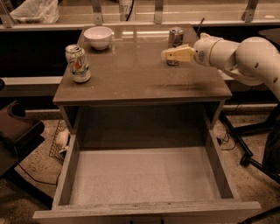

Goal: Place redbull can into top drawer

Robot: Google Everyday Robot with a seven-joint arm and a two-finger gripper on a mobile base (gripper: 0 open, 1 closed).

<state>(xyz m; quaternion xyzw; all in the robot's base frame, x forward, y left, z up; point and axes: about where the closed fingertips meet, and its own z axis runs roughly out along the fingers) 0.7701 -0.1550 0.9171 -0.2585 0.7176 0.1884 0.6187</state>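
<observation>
View from above and in front of a cabinet. The counter [140,76], a brown, slightly glossy top, carries three items. The redbull can [176,36] stands upright near the rear right corner, its silver top and tab showing. The tool [168,54], pale yellow at the end of a white arm [245,57] that enters from the right, is level with the lower half of this can and overlaps it in the view. Whether the tool is spread, pressed together or pinching the can cannot be told from this angle, and contact with the can cannot be confirmed. A wider pale can [78,63] with green and red markings stands upright near the left edge, well apart from the tool. A white bowl [98,37] sits behind it at the rear left. Below the counter, the top drawer [144,209] is pulled fully out toward the viewer, showing a pale flat bottom and low sides. A crumpled plastic bag [33,11] lies on a ledge beyond the counter, upper left.
</observation>
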